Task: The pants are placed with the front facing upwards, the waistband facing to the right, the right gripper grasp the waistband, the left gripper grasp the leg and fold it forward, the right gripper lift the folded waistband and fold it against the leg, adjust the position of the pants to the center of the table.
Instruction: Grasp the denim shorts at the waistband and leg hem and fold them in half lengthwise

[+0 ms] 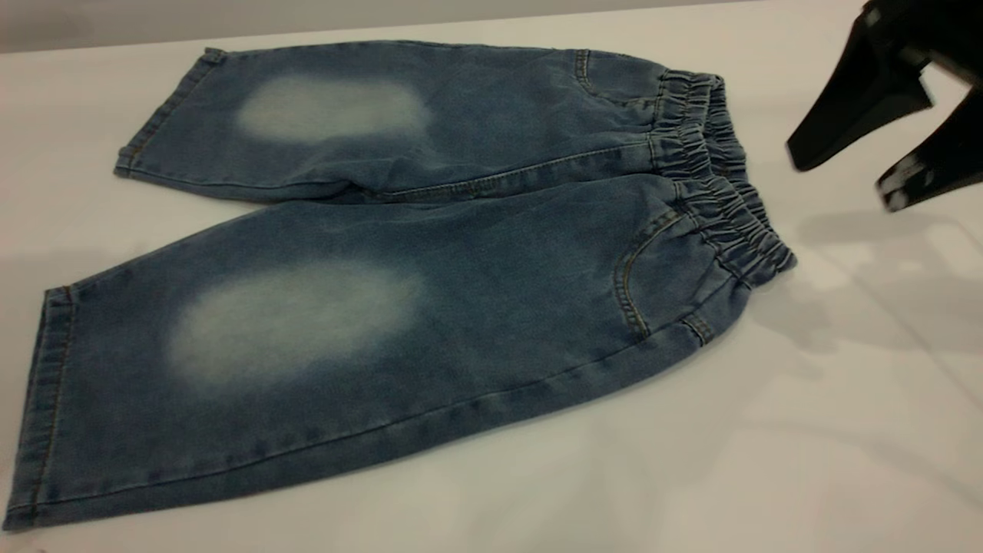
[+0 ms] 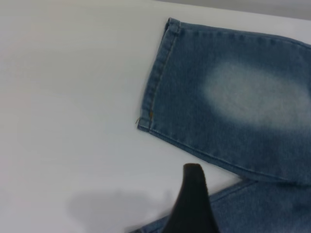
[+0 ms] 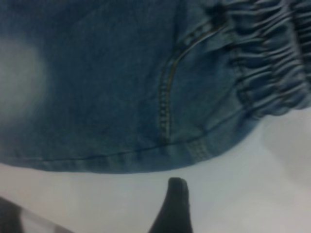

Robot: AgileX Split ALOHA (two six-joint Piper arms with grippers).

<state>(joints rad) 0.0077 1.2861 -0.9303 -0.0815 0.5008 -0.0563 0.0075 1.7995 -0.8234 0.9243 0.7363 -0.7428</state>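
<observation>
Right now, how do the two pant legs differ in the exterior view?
The far leg lies toward the table's back edge; the near leg lies toward the camera. The far leg's hem cuff ends further right than the near leg's, which reaches almost to the picture's left edge. The legs splay apart toward the hems and meet near the waistband. Shared: blue denim, a pale faded oval, tan stitching, both flat and unfolded.

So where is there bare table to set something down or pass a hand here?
Bare table lies in front of the near leg and right of the waistband, though the open right claw hovers over the far part of that side. More bare surface lies beyond the far leg's hem. The pants fill the middle.
</observation>
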